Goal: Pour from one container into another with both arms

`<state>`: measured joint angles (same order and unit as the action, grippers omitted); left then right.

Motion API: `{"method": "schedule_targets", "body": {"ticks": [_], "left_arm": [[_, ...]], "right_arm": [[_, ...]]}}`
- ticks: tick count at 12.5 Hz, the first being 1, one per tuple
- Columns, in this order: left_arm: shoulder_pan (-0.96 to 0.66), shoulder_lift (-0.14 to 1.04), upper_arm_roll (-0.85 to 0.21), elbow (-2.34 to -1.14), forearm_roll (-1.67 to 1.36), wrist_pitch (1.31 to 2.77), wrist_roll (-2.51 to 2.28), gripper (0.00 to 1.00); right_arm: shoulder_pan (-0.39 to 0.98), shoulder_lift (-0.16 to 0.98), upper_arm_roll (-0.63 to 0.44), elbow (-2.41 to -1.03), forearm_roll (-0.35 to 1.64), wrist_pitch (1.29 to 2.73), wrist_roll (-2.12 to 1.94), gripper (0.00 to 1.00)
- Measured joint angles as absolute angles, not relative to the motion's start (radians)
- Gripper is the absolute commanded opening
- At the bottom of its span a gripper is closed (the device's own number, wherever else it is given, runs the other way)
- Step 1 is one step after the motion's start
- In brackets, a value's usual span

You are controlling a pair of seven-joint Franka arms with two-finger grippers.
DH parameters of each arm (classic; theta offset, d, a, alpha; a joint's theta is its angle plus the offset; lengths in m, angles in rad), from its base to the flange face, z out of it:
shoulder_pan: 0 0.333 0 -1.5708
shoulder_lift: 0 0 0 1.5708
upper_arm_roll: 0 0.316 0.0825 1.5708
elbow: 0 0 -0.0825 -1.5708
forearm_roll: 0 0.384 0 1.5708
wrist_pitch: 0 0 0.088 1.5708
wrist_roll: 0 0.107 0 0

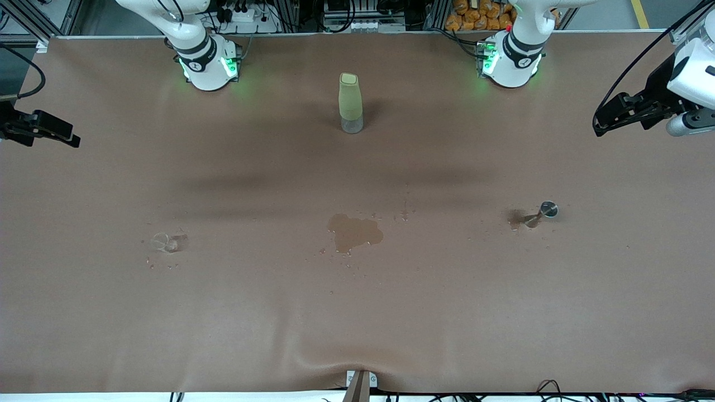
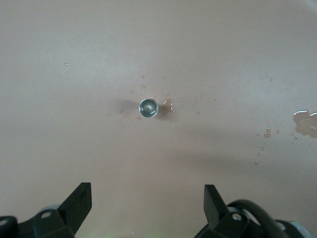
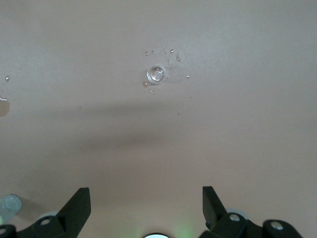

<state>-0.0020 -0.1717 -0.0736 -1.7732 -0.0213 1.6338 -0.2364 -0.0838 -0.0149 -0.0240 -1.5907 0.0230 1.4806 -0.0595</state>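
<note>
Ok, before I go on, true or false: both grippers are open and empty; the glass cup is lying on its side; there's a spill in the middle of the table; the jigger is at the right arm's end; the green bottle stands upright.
1. Left gripper and right gripper are open, holding nothing. True.
2. The glass cup lies on its side. False: it stands upright.
3. A puddle lies mid-table. True.
4. The jigger is at the right arm's end. False: it stands toward the left arm's end.
5. The green bottle stands upright. True.

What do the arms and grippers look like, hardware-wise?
Two white jointed arms with black joint bands; green lights glow at both bases. Left gripper and right gripper are black, with flat two-finger ends. Black cables trail along the left arm. No sleeves; small round emblems mark the bases.
</note>
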Motion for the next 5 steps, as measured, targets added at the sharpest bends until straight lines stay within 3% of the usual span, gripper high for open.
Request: {"method": "schedule_targets", "body": {"ticks": [5], "left_arm": [[-0.002,-0.185,-0.075,-1.763,-0.021,1.631,-0.236,1.0]], "right_arm": [[-0.084,-0.017,-0.022,-1.584,0.003,1.482,-0.077,1.0]]}}
